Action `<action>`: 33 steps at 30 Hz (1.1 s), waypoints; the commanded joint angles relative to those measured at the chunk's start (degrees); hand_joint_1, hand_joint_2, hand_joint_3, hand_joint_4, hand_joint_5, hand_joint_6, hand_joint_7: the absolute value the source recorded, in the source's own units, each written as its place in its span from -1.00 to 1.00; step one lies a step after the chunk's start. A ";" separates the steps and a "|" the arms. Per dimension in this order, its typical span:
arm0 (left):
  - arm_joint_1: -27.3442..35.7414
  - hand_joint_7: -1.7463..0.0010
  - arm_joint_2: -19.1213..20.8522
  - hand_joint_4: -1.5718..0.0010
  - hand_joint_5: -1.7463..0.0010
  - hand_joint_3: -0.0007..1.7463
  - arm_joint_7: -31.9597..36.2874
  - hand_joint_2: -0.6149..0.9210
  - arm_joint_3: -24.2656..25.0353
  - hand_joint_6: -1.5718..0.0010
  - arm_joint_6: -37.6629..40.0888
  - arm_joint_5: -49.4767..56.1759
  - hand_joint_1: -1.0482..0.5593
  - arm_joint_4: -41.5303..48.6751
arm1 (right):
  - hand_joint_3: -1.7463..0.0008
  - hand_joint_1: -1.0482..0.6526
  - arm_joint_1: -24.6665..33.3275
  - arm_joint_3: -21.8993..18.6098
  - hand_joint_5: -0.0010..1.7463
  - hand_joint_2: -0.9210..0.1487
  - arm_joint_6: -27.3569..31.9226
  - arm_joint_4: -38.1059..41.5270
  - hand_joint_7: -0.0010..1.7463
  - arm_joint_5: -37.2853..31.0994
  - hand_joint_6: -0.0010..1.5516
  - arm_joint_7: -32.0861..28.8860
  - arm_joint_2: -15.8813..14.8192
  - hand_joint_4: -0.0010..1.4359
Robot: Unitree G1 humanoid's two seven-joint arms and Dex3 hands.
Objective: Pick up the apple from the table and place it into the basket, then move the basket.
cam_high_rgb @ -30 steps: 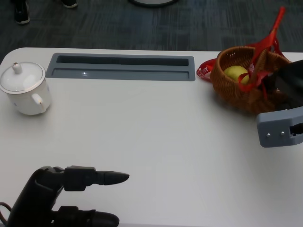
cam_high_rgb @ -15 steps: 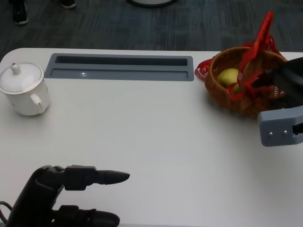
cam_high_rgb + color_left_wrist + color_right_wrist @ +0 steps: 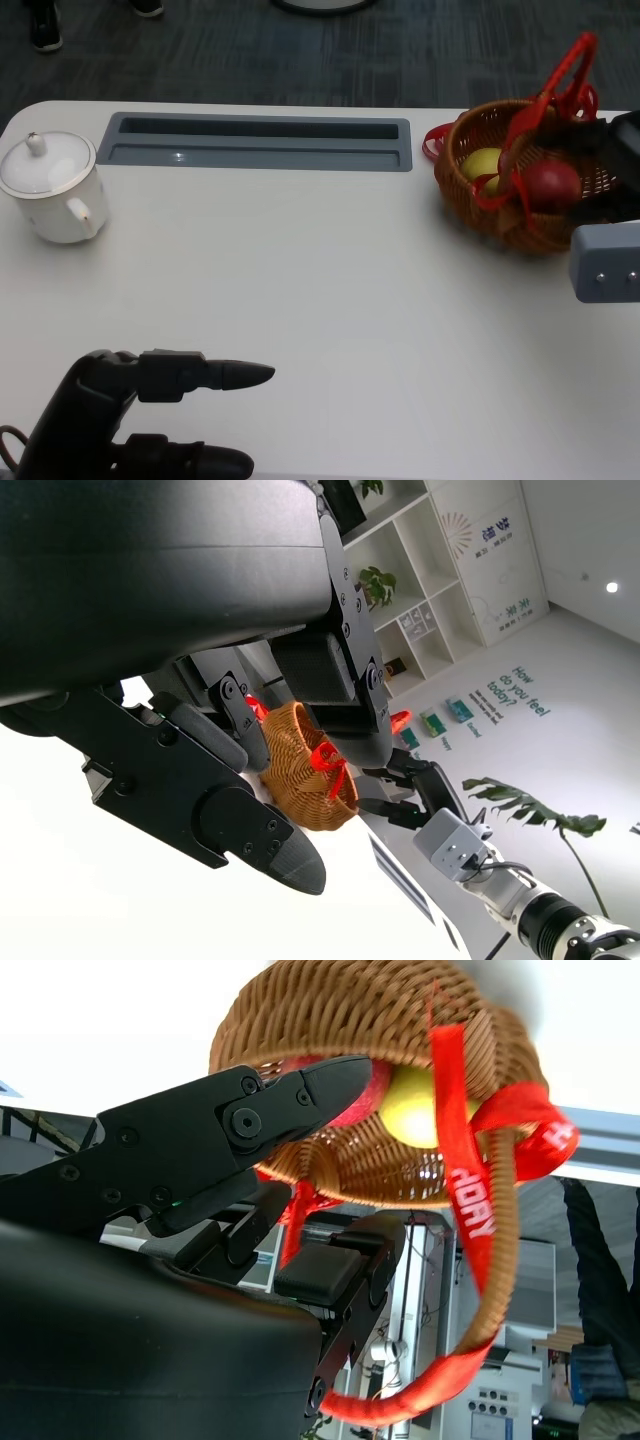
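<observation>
Red apple sits in basket beside the right hand, grip unclear; left hand open; teapot on worktop.

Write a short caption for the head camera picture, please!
Red apple and yellow fruit sit in the wicker basket.

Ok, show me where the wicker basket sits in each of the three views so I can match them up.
Head view: the wicker basket stands at the table's far right, beside the right robot hand.
Left wrist view: mid-picture, small, beyond the left robot hand.
Right wrist view: it fills the upper middle, seen from close by.
Shared landmark: the red ribbon on its handle, seen in all three views.
</observation>
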 commanded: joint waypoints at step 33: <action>-1.96 1.00 0.81 -0.45 1.00 -1.00 0.53 0.71 0.00 -0.35 -0.45 -0.06 -0.19 -0.24 | 0.99 -0.58 32.66 -15.06 -1.00 -0.70 -31.98 -28.22 -1.00 13.62 -0.08 -2.20 -12.34 0.06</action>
